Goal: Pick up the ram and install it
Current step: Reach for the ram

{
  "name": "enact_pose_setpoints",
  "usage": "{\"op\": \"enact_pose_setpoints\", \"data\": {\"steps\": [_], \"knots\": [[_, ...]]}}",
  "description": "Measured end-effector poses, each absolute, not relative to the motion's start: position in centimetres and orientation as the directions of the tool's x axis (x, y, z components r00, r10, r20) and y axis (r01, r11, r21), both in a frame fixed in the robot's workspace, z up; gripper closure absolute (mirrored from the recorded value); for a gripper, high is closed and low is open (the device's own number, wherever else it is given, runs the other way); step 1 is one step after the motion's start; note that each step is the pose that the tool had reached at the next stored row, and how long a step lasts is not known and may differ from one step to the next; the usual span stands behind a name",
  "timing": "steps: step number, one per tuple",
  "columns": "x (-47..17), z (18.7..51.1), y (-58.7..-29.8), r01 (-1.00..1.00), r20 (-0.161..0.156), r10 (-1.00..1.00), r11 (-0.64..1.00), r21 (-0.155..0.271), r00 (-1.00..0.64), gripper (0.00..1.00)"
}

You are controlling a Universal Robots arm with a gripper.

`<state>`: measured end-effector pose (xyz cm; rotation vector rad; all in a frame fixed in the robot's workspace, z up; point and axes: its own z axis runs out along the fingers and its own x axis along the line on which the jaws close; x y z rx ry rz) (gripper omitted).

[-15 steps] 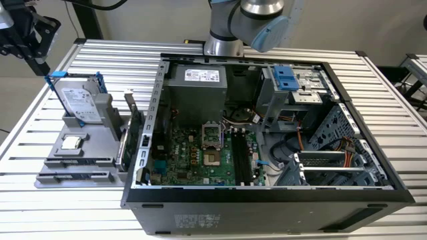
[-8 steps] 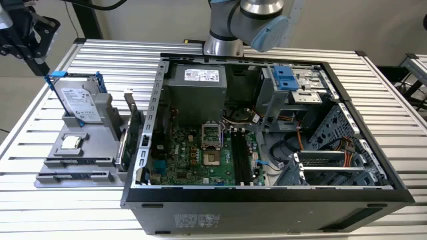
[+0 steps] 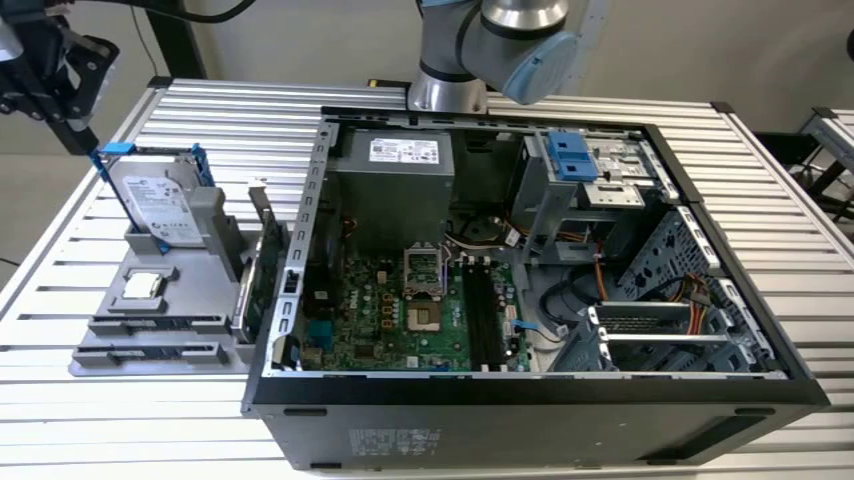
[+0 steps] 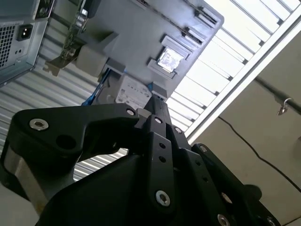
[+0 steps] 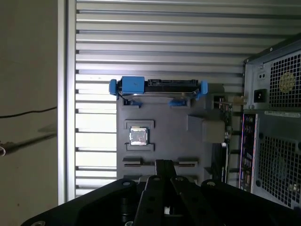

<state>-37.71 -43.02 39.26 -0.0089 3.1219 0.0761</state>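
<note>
grey tray | blue drive caddy | green motherboard | table — silver, ribbed

"How many computers are on that table?"

"One open tower case. It has one motherboard and one power supply in it."

"And the loose parts?"

"One grey tray, one hard drive, one processor chip, one green expansion card and two RAM sticks."

"Robots?"

"One arm with one gripper. That's all I can count from here."
</note>
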Motion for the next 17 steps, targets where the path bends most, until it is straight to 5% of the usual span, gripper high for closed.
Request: {"op": "enact_pose_setpoints", "data": {"steps": [17], "knots": [[-37.7,39.2,-44.8,-0.006,-0.019,-0.005,0.999,0.049,-1.0,1.0]]}}
